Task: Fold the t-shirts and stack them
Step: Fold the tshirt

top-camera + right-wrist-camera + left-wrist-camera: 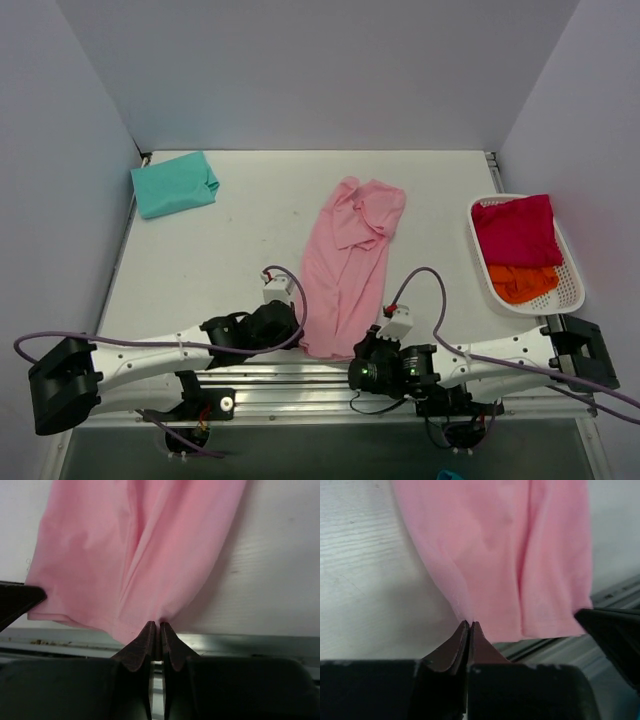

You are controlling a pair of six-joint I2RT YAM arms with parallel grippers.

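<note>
White grained table [200, 260] bears a creased pink t-shirt [345, 270], left claw [469, 625] and right claw [159, 626] pinching its hem.

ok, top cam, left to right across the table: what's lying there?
Folded teal t-shirt → pink t-shirt → white basket, holding the red t-shirt and the orange t-shirt.

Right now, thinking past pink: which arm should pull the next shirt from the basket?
Right, likely. The basket with the red shirt and orange shirt sits on the right arm's side; the left would cross the pink shirt. Both jaws are shut on its hem, so release first.
</note>
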